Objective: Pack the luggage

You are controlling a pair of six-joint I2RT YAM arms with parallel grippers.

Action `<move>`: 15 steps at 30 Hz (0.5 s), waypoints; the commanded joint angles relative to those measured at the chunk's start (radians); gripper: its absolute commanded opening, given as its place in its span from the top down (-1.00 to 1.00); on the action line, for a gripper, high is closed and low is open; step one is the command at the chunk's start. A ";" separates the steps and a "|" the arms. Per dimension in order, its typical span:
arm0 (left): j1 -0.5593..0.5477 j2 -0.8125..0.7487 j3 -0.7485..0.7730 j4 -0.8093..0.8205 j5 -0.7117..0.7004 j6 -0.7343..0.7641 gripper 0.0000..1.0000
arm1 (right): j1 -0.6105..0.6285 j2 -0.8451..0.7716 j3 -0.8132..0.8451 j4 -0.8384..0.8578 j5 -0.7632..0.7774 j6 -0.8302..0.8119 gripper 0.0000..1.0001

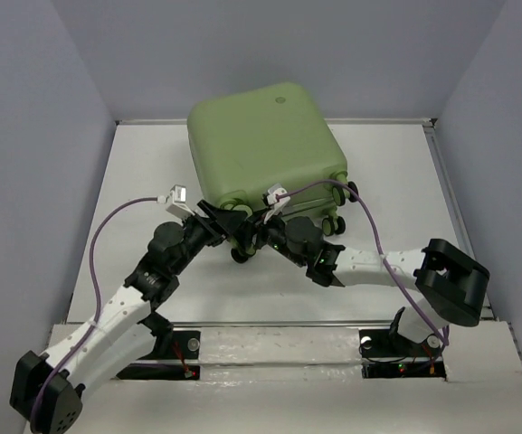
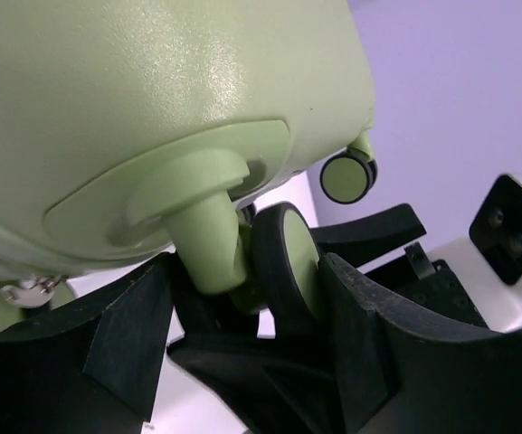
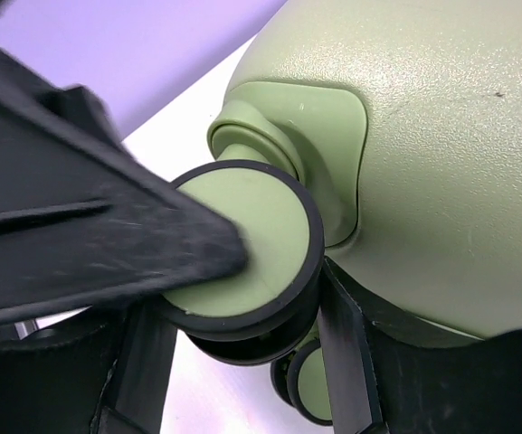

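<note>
You have soft, even overhead light in the top view: the white bench (image 1: 143, 172) is bright without glare, and the luggage (image 1: 261, 145) casts only a faint shadow at its near edge. In your wrist views a mild sheen lies on the green shell (image 2: 179, 72). The left tool (image 2: 247, 271) goes soft toward the bottom edge; in the right wrist view the left tool's near finger (image 3: 89, 226) is blurred.

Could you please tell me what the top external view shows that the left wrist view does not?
Only the top view: the luggage's whole shell, with the left arm and right arm reaching its near edge. Only the left wrist view: a wheel between the left gripper's fingers, with its green stem. Both: the olive shell and black-rimmed wheels.
</note>
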 commanded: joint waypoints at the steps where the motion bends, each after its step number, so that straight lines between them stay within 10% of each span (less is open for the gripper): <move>1: -0.012 -0.193 0.044 -0.208 -0.205 0.179 -0.41 | -0.027 -0.064 0.022 0.099 0.124 -0.002 0.86; 7: -0.012 -0.427 -0.125 -0.251 -0.301 0.170 -0.14 | -0.027 -0.062 0.052 0.063 0.098 -0.005 0.86; 15: -0.032 -0.147 -0.194 -0.025 -0.280 0.260 0.11 | -0.027 -0.073 0.065 0.025 0.070 -0.010 0.86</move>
